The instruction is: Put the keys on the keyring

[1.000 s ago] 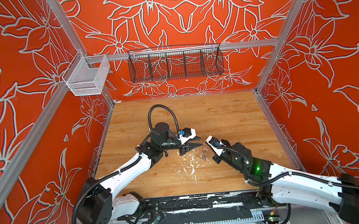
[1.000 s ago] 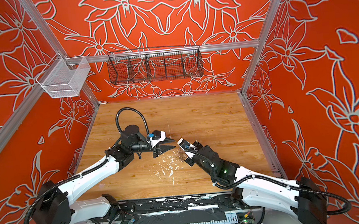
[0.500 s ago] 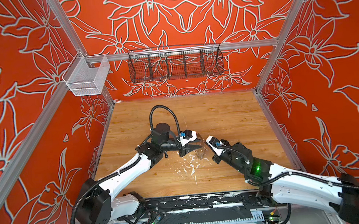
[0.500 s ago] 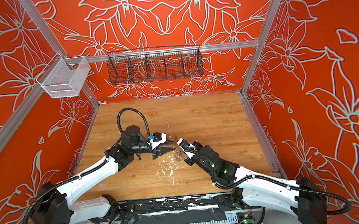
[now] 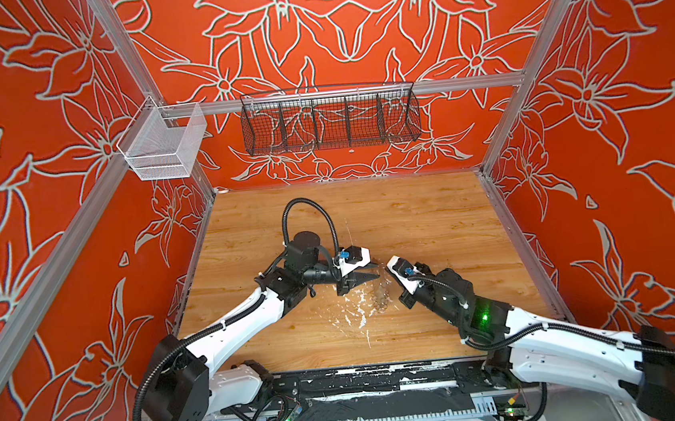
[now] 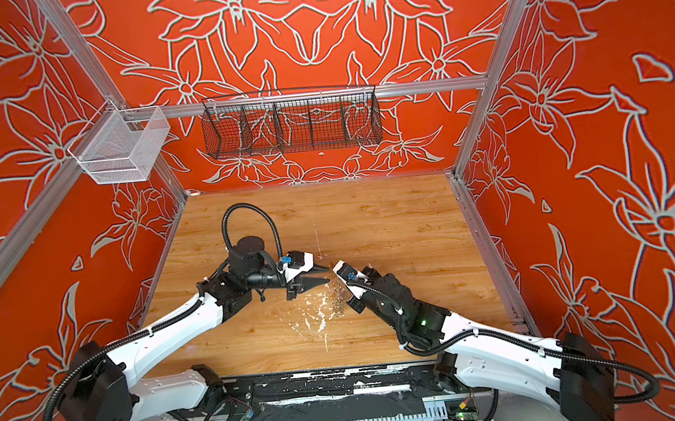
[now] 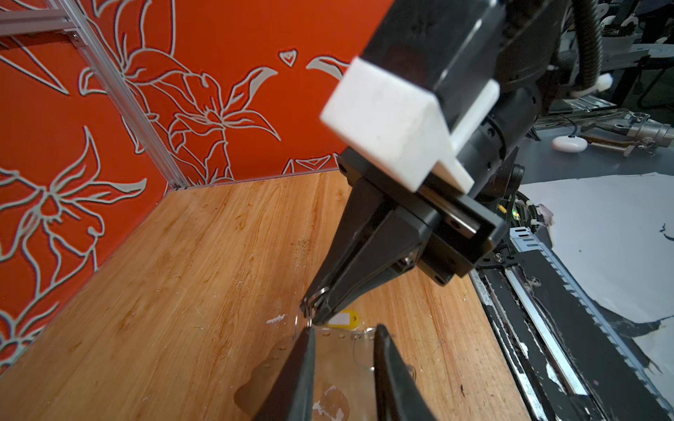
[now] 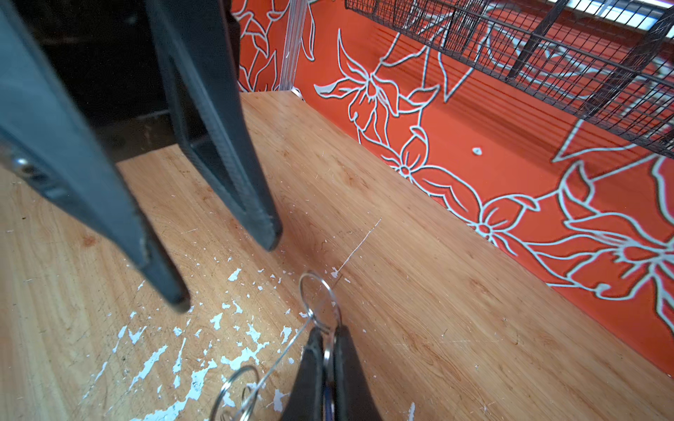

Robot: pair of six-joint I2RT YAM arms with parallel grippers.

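The keyring [image 7: 339, 364] is a see-through flat plate with small holes and metal split rings along its edge, low over the wooden table. It is faint in both top views [image 5: 379, 299] [image 6: 337, 303]. My right gripper [image 8: 330, 339] [image 7: 315, 306] is shut on one split ring [image 8: 317, 299] at the plate's edge. A bit of blue shows between its fingers. The yellow-tagged key [image 7: 343, 319] is up at the plate's edge, just behind the right gripper's tips. My left gripper [image 7: 343, 330] [image 8: 226, 271] [image 5: 376, 270] points at the right gripper with its jaws apart, nothing pinched between them, and one fingertip [image 7: 308, 331] beside the held ring.
White paint flecks [image 5: 353, 318] mark the table below the grippers. A black wire basket [image 5: 330, 122] hangs on the back wall and a white mesh basket [image 5: 163, 147] on the left rail. A black rail [image 5: 384, 378] runs along the table's front edge.
My left gripper has crept a little toward the right gripper and its jaws have narrowed slightly. The right arm has not moved.
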